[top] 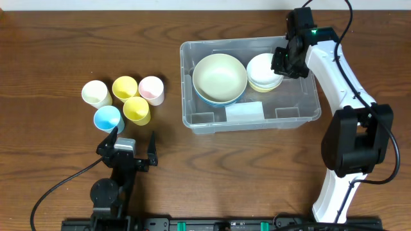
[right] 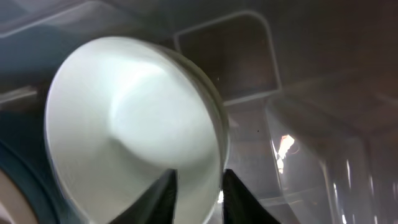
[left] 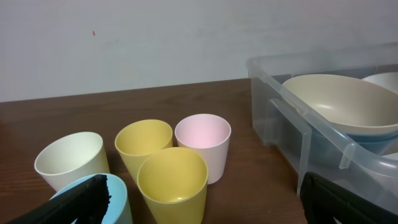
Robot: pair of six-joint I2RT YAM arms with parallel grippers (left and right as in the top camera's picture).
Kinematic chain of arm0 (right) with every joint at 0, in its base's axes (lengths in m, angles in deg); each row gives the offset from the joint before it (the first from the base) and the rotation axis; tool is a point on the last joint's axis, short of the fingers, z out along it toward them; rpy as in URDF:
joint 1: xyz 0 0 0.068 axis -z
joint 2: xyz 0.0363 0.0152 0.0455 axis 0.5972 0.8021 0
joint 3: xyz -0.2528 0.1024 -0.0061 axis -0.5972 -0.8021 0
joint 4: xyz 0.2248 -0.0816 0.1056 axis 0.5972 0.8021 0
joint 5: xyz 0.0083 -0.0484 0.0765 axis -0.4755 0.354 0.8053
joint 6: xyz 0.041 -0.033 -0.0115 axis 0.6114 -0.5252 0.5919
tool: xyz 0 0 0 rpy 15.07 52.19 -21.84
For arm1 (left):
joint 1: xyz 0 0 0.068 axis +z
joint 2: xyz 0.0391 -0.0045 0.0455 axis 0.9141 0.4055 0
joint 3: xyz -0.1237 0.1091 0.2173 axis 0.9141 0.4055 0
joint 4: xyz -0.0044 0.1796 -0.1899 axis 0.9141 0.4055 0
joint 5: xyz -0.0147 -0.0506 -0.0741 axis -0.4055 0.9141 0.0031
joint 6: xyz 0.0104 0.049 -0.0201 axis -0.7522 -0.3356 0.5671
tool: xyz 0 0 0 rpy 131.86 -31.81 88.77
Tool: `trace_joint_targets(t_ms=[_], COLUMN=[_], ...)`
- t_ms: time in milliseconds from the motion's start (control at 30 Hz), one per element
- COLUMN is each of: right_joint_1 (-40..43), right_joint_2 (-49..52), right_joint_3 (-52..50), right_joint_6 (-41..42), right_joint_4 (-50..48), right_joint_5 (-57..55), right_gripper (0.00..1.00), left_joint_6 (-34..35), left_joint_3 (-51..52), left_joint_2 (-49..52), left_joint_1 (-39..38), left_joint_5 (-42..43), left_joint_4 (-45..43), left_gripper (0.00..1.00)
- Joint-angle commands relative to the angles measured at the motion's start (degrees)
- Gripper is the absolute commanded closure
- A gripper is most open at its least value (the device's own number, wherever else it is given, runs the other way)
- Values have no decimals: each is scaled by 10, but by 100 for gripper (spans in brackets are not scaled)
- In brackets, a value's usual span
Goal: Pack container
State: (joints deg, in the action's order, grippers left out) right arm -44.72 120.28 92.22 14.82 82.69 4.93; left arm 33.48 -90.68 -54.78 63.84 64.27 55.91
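**Clerk:** Item one, far left: five cups in a tight cluster, namely a cream cup [top: 96, 94], blue cup [top: 108, 119], two yellow cups [top: 124, 88], and pink cup [top: 151, 90], all upright and unpacked.

**Checker:** Risk?

**Clerk:** They touch one another. A grip on one would likely nudge or tip its neighbour.

**Checker:** Item two?

**Clerk:** Left gripper [top: 133, 142], just below the cups, jaws wide, holding nothing.

**Checker:** Item three?

**Clerk:** The container [top: 192, 115], centre-right on the table, well apart from the cups. Inside: a large pale-green bowl [top: 220, 78] nested on a blue one, white bowls [top: 263, 70] to its right, and a pale label [top: 244, 111] on the floor.

**Checker:** Item four?

**Clerk:** Right gripper [right: 199, 199], inside the container, jaws narrow, letting go of the rim of the white bowls.

**Checker:** Risk?

**Clerk:** Smooth ware released at the edge may slip. The bowls sit close to the wall and to the large bowl, so a knock could shift the light bin.

**Checker:** Surface and room?

**Clerk:** Dark wood-grain table [top: 51, 38]. Plain pale wall [left: 155, 37] behind it.
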Motion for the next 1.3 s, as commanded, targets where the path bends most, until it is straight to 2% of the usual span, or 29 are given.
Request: trace_joint_targets(t_ms=[0, 167, 467, 533, 567, 733, 800, 1000, 1100, 1267], right_joint_1=[-1, -1, 9, 17, 22, 73, 120, 245, 279, 310], right_joint_2=[-16, -23, -89, -109, -120, -175, -186, -161, -141, -110], right_joint_3=[-3, 8, 154, 196, 216, 260, 260, 210, 146, 39], right_joint_6=[4, 5, -19, -19, -18, 17, 47, 111, 126, 126], right_joint_4=[-1, 1, 91, 108, 113, 125, 149, 235, 221, 144], right_joint_5=[0, -17, -22, -43, -63, -209, -229, -170, -144, -71], right_gripper=[66, 57, 15, 3, 1, 1, 1, 1, 1, 1], left_joint_6=[-5, -5, -5, -5, -5, -5, -5, -5, -5, -5], left_joint_3=[9, 9, 9, 9, 9, 9, 9, 9, 9, 9], left_joint_2=[-3, -3, -3, -3, -3, -3, -3, -3, -3, -3], left_joint_1=[3, 3, 3, 3, 3, 3, 3, 3, 3, 3], left_joint_5=[10, 10, 10, 10, 10, 10, 10, 10, 10, 10], left_joint_4=[20, 20, 20, 20, 20, 20, 20, 20, 20, 20], left_gripper=[2, 2, 2, 2, 2, 2, 2, 2, 2, 2])
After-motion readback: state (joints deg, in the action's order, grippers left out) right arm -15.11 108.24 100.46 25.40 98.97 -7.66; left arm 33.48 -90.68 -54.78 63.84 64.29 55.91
